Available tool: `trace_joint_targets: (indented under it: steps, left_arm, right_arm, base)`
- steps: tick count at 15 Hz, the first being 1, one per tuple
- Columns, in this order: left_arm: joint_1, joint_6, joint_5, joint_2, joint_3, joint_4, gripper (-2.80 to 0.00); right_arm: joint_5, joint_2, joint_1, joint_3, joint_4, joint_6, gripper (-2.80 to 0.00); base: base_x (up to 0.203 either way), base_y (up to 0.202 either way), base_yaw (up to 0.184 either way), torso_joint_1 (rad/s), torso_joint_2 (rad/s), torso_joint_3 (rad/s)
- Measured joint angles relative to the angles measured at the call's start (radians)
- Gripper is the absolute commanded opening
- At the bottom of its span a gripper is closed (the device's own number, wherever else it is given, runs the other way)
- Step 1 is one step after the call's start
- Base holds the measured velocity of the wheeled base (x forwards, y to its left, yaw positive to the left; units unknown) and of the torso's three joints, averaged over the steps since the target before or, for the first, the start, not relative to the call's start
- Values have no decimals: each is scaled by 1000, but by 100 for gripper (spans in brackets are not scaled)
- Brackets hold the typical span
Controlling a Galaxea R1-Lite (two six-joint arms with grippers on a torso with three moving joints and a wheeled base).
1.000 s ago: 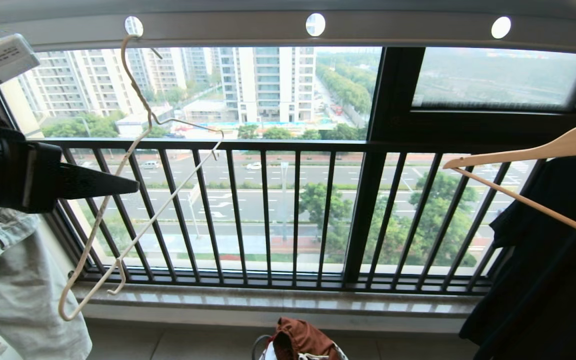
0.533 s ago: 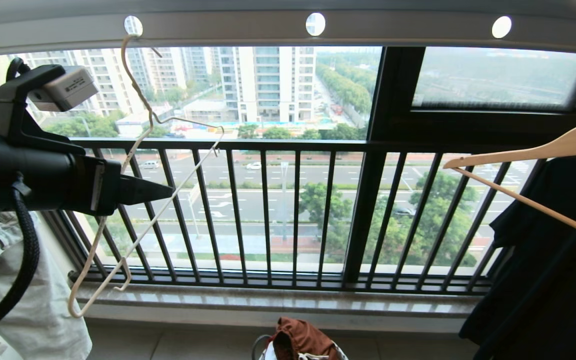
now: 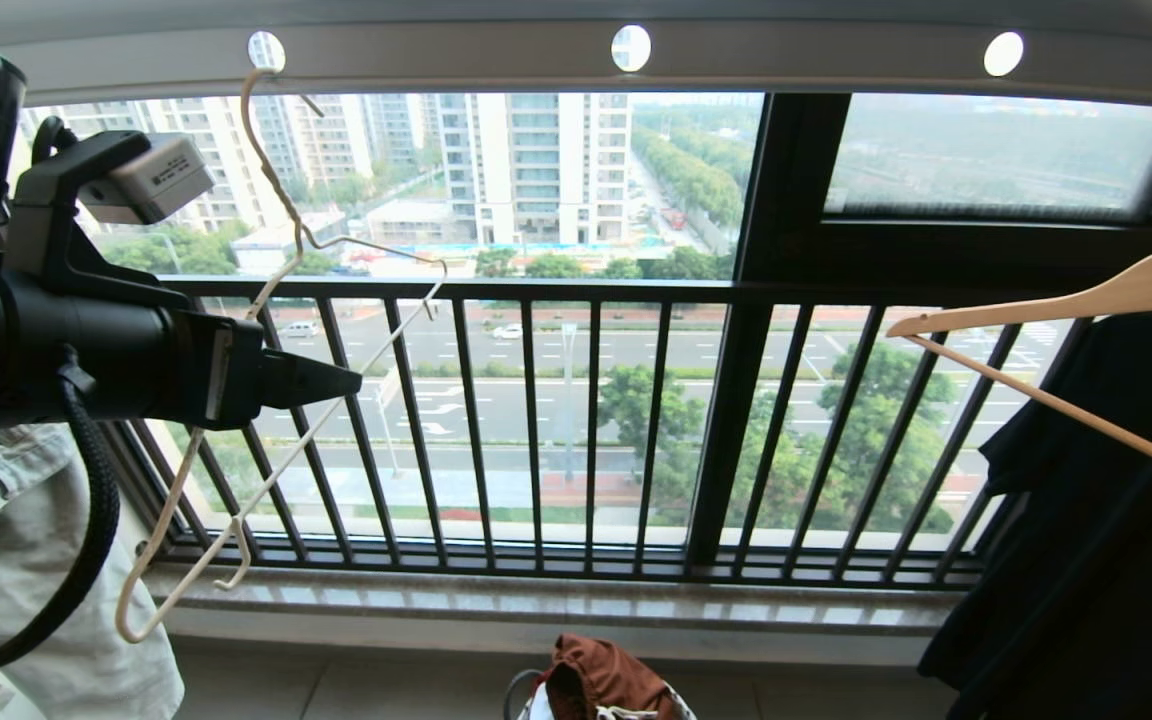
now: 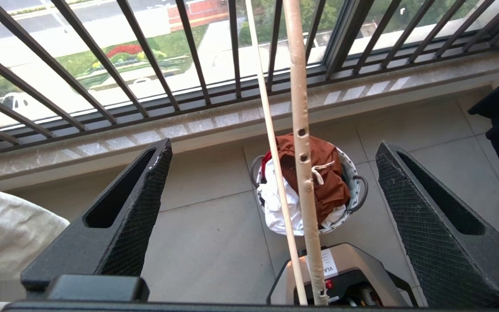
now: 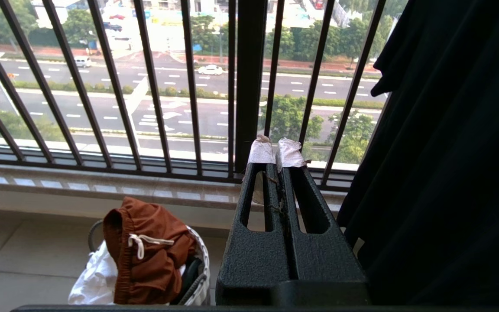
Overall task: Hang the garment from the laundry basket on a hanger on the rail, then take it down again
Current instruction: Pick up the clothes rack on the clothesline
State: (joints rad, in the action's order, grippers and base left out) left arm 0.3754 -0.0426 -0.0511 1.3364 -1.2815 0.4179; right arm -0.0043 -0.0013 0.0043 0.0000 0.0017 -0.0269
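Garment (image 4: 314,173) in laundry basket (image 4: 355,182).

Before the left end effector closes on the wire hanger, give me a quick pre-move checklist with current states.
1. Left end effector open: ok.
2. Hanger hooked on the rail: ok.
3. Hanger wire between the left fingers: ok in the left wrist view; contact cannot tell.
4. Shorts in the laundry basket: ok, on top of white cloth.
5. Right end effector shut, empty: ok.
6. Hanger bare: ok.
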Motion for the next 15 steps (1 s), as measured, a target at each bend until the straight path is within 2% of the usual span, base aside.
trace_joint_targets:
  steps: [7, 10, 15]
  left_arm:
    - [22, 0, -8, -2, 21, -5, -280]
    - [25, 2, -45, -15, 26, -4, -280]
    - [22, 3, -59, -68, 28, -4, -280]
  right_arm:
    - [0, 0, 0, 0, 0, 0, -280]
    - [0, 0, 0, 0, 0, 0, -280]
    - [-1, 0, 0, 0, 0, 0, -280]
  base:
    - [0, 0, 0, 0, 0, 0]
    - [0, 0, 0, 0, 0, 0]
    - [0, 0, 0, 0, 0, 0]
